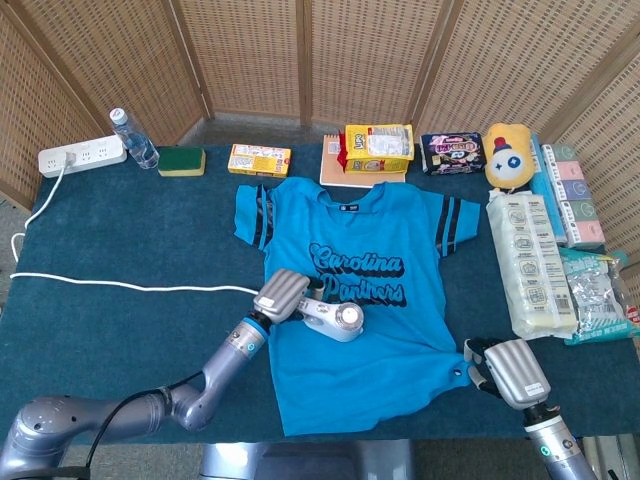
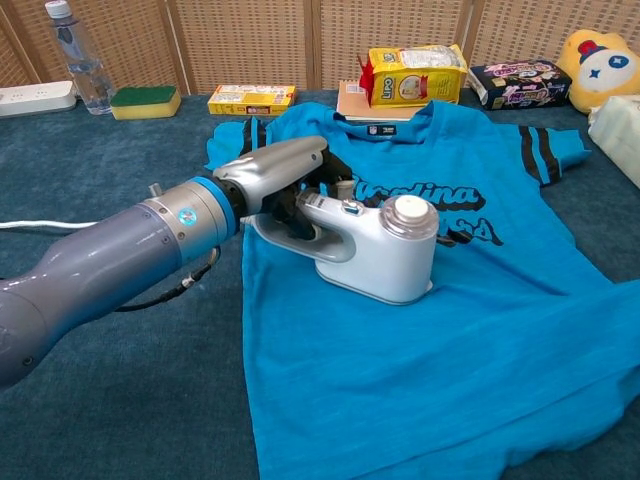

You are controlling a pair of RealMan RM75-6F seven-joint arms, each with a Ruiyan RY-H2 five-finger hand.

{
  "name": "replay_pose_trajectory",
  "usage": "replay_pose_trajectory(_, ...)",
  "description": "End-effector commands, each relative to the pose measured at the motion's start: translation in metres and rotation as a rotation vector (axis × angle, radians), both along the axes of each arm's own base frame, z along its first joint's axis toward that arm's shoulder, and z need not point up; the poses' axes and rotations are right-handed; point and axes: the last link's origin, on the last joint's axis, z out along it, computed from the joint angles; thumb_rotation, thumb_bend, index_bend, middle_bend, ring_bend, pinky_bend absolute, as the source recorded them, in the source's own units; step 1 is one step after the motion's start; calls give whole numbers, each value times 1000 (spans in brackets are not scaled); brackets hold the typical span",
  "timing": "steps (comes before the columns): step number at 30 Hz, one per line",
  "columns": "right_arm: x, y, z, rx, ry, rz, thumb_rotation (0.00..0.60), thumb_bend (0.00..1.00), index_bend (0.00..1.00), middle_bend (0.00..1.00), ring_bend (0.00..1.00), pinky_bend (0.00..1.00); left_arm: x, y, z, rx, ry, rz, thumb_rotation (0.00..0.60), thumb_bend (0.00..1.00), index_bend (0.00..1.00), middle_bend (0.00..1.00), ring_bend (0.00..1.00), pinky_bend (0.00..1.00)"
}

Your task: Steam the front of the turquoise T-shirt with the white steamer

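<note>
The turquoise T-shirt [image 1: 370,300] [image 2: 450,350] lies flat, front up, with dark "Carolina Panthers" lettering. My left hand [image 1: 282,296] [image 2: 285,180] grips the handle of the white steamer [image 1: 337,320] [image 2: 375,250], whose head sits over the middle of the shirt just below the lettering. Its white cord [image 1: 130,285] trails left across the table. My right hand [image 1: 510,372] is raised at the shirt's lower right hem with its fingers curled down; what lies under them is hidden. The chest view does not show it.
A power strip [image 1: 80,156], water bottle [image 1: 133,138], green sponge [image 1: 181,161], yellow boxes [image 1: 259,159], snack packs [image 1: 378,148] and a plush toy [image 1: 507,152] line the back edge. Packaged goods [image 1: 530,262] are stacked along the right side. Wicker screens stand behind.
</note>
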Motion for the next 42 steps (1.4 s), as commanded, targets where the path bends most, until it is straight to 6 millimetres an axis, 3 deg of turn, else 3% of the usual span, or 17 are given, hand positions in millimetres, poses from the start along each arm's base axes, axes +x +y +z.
replay_pose_trajectory(1,0,0,0,-1,1,-1,600,615,646,613,698,870,3,-2,-3,-1,2,-12,600,432,590,698,647,728)
replay_pose_trajectory(12,-1,-1,1,-2,5,-5,600,615,647,614,699,871,-19,25,4,97,19,44,600,430,590,698,647,728)
replay_pose_trajectory(18,1,-1,0,2,7,-3,600,615,647,614,701,871,-45,47,25,176,33,104,600,430,590,698,647,728)
replay_pose_trajectory(27,1,-1,-1,7,9,-4,600,615,648,614,704,873,-67,67,50,277,19,172,600,429,590,698,647,728)
replay_pose_trajectory(32,0,-1,-1,8,8,-5,600,615,648,614,705,874,-68,66,47,271,24,177,600,426,590,699,647,728)
replay_pose_trajectory(42,-2,1,2,0,10,-12,600,616,651,615,707,876,-42,55,26,237,10,123,600,421,590,698,647,728)
